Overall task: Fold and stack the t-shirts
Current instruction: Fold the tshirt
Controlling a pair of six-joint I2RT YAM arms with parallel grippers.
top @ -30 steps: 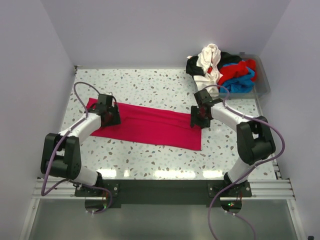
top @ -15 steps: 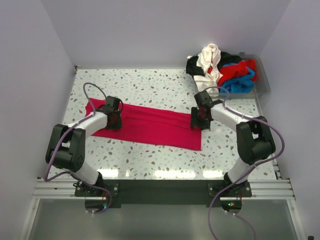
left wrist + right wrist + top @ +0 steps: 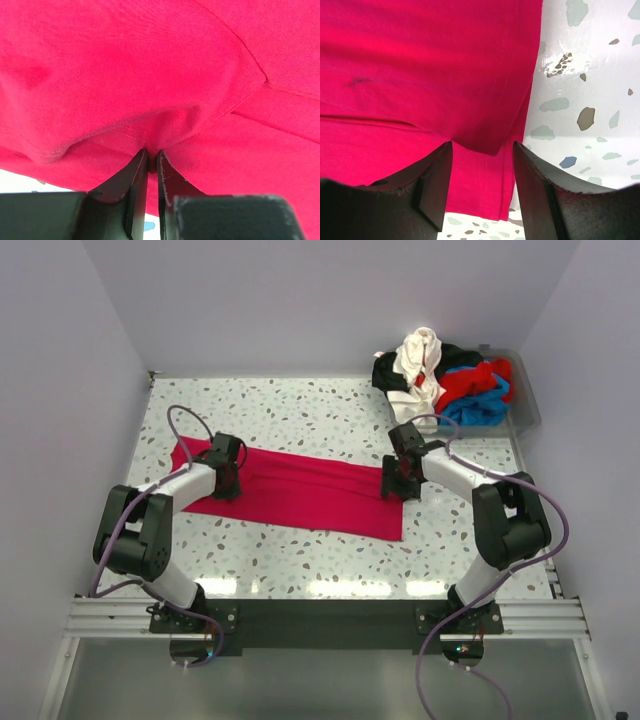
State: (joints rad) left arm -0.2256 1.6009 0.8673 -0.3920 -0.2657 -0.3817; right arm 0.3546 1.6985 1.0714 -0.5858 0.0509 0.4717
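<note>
**Presently: both grippers at opposite ends of the red t-shirt**

Overhead view: the red t-shirt [image 3: 300, 490] lies flat on the speckled tabletop [image 3: 300, 415] as a long band, running from the far left towards the near right. The left gripper [image 3: 226, 478] sits on its left end and the right gripper [image 3: 398, 480] on its right end, near the far corner of that end. A heap of garments [image 3: 440, 375] in white, black, red and blue fills a translucent bin [image 3: 527, 408] at the far right corner, well apart from the band.

Left wrist view: the left gripper [image 3: 152, 151] is pressed almost together, its two dark fingers [image 3: 137, 175] pinching a small ridge of red cloth between their tips. The fabric puckers and rises around the pinch; a stitched hem curves just above the tips; a sliver of white tabletop [image 3: 20, 180] shows at the lower left.

Right wrist view: the right gripper [image 3: 482, 145] stands spread, its fingers [image 3: 435, 185] wide apart on either side of a pointed corner of the upper cloth layer. A lower layer of the same red t-shirt [image 3: 420, 65] extends beneath it; the shirt's stitched side edge runs down the frame, with bare speckled tabletop [image 3: 580, 65] to its right; whether the fingertips touch the cloth cannot be told.
</note>
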